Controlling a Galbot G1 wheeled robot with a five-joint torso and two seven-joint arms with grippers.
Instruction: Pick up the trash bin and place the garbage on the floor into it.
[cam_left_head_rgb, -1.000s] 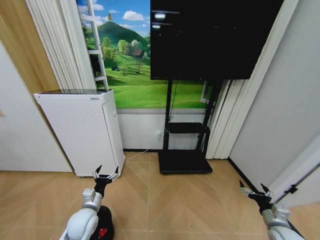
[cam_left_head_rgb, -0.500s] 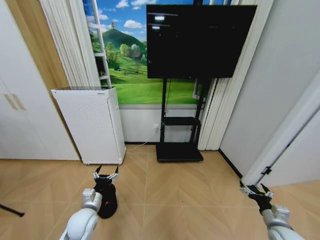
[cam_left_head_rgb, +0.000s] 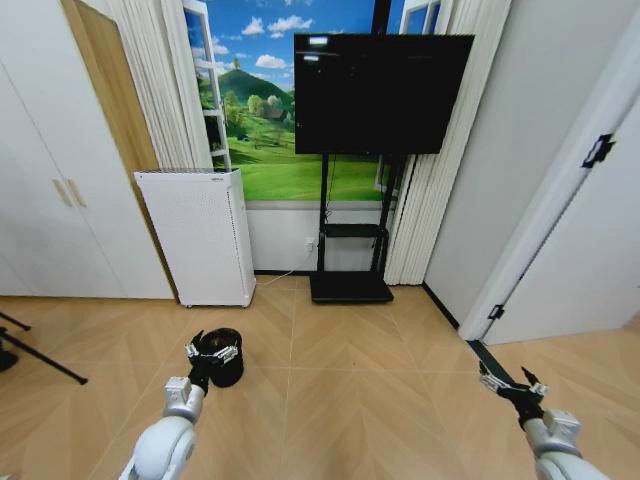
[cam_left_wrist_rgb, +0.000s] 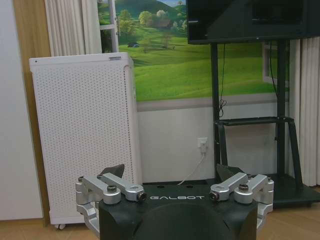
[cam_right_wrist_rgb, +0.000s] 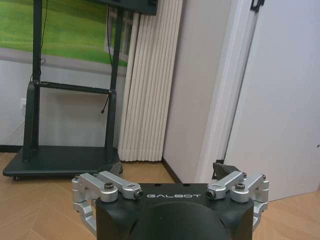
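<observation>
Left claw (cam_left_wrist_rgb: 172, 176), "GALBOT" lettering, spread

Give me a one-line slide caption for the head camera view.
Both end effectors, left and right, open and empty above the wood floor, the black trash bin just beyond the left one.

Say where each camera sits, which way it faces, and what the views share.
Head view: high on the head, facing forward and down; both arms, trash bin behind the left gripper, right gripper.
Left wrist view: behind the open left gripper, facing the white appliance.
Right wrist view: behind the open right gripper, facing the door.
Shared: the TV stand.
</observation>
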